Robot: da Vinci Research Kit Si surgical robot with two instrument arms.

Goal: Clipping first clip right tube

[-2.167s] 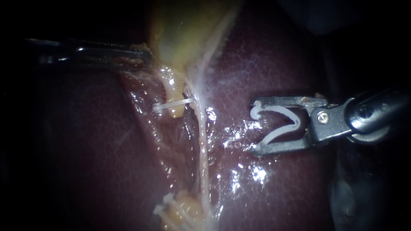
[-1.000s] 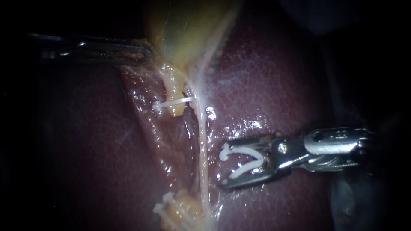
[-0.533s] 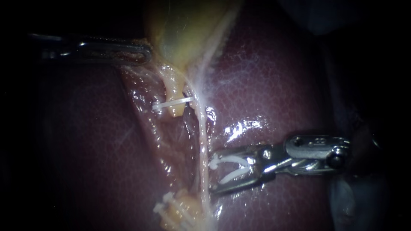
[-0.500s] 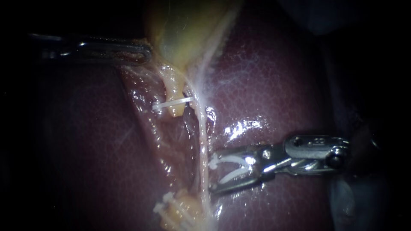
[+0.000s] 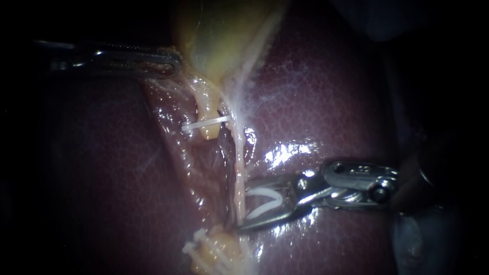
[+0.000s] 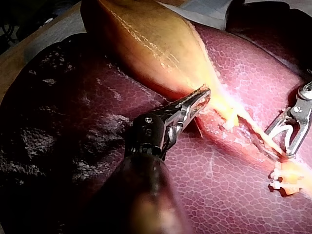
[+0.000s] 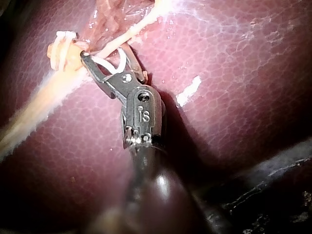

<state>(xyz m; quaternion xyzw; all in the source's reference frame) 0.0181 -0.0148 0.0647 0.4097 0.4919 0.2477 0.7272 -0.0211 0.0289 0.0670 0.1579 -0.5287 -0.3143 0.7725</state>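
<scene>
lower stump [image 5: 222, 248]: nearest the endoscope, a yellow cut end at the foot of the view. it lies just below the lower jaw of the right instrument.
stump clips [image 5: 195, 249]: white, set across the lower stump, side by side.
right instrument [image 5: 243, 203]: comes in from the right, low over the liver. its jaws stand apart in a v, each bearing on one leg of the clip they carry, so they grip that clip and nothing else.
loaded clip [image 5: 265, 192]: white and wide open, seated between those jaws with its mouth toward the tube.
right tube [image 5: 238, 165]: a thin pale strand running down from beside the gallbladder. it crosses the mouth of the right instrument between the two jaw tips, and the right wrist view also shows it passing between the jaws. whether the clip's legs touch it cannot be told.
upper stump [image 5: 206, 109]: a yellow stub below the gallbladder's narrow end, just left of the right tube.
single clip [image 5: 206, 122]: white, closed across the upper stump near its tip.
left instrument [image 6: 204, 96]: comes in from the left, well apart from the other instrument. its jaws are clamped flat on the gallbladder's lower edge, with a thin fold pinched between them.
gallbladder [image 5: 219, 35]: yellow-green, farthest up, tapering toward the upper stump.
liver [image 5: 316, 91]: dark red and wet, with bright gleams beside the right instrument. it lies under everything else.
</scene>
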